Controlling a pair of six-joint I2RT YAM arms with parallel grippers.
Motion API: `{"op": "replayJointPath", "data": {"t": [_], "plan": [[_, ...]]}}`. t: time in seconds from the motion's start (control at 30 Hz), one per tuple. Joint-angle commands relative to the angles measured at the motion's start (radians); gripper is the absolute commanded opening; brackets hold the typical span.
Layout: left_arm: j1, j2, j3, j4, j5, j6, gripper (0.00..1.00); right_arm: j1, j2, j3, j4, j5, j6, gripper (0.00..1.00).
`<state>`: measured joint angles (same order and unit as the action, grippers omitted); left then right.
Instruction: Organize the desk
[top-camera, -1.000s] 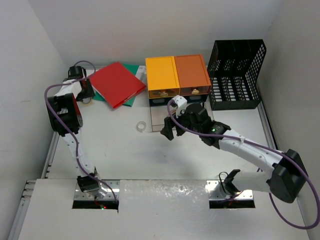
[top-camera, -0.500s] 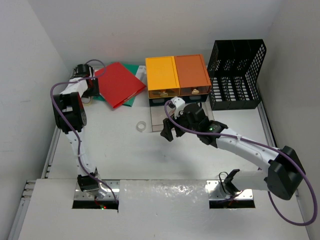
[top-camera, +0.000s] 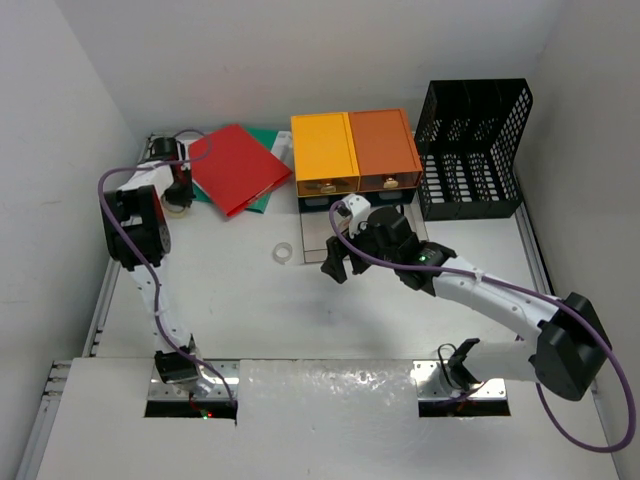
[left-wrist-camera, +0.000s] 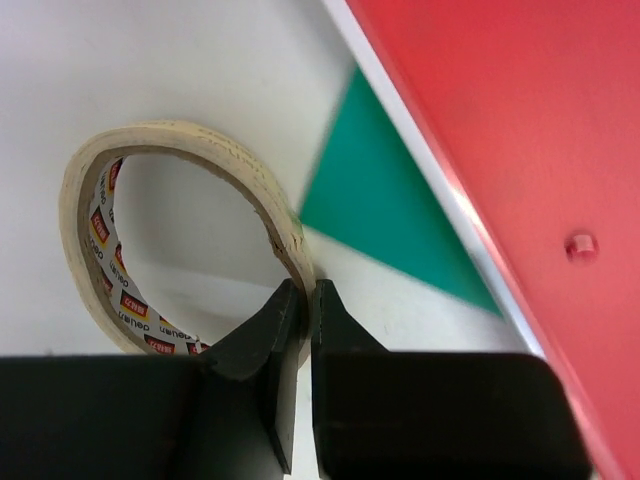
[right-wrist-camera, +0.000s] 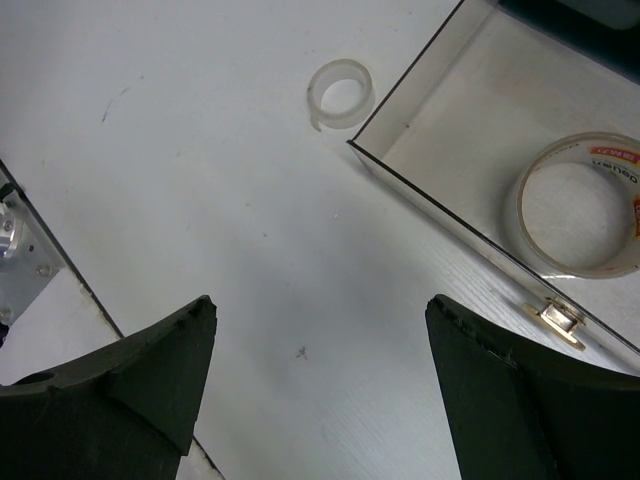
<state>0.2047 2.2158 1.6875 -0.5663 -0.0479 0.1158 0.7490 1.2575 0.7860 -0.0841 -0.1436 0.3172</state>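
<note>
**Left pincer pinches the tape roll**

The left pincer (left-wrist-camera: 305, 295) is squeezed shut on the thin wall of a tan tape roll (left-wrist-camera: 230, 165). One finger seems to be inside the ring and one outside. That looks like a good way to lift it.

The roll is at the upper left of the top view, just beside a red folder (left-wrist-camera: 500, 120) that lies over a green folder (left-wrist-camera: 380, 210).

The right pincer (right-wrist-camera: 318, 320) is wide open and holds nothing. It hangs over the white tabletop (right-wrist-camera: 200, 200), which fills the middle of the top view. Near it are a small clear ring (right-wrist-camera: 318, 100) and an open drawer (right-wrist-camera: 440, 215) with a clear tape roll (right-wrist-camera: 525, 215) inside. I think tape belongs there.
</note>
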Motion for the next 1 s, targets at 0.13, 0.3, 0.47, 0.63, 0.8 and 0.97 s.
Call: {"op": "replayJointPath", "data": {"t": [0.13,0.3,0.47,0.63,0.8,0.97], "plan": [[0.01,-0.172,-0.149,-0.107,0.223,-0.002,0.0,0.007,-0.056,0.015,0.011,-0.005,-0.004,0.83],[0.007,-0.405,-0.267,-0.052,0.321,-0.011,0.0,0.006,-0.073,0.006,0.012,-0.049,-0.009,0.84],[-0.108,-0.625,-0.266,-0.121,0.358,0.073,0.0,-0.028,-0.084,0.025,-0.038,-0.06,-0.05,0.86],[-0.413,-0.709,-0.252,-0.236,0.309,0.171,0.0,-0.181,-0.11,-0.005,0.003,-0.182,0.011,0.86],[-0.725,-0.746,-0.313,-0.302,0.206,0.309,0.0,-0.256,-0.127,-0.005,-0.052,-0.168,-0.012,0.86],[-0.912,-0.687,-0.366,-0.245,0.08,0.311,0.0,-0.342,-0.207,-0.034,-0.078,-0.194,-0.013,0.86]]}}
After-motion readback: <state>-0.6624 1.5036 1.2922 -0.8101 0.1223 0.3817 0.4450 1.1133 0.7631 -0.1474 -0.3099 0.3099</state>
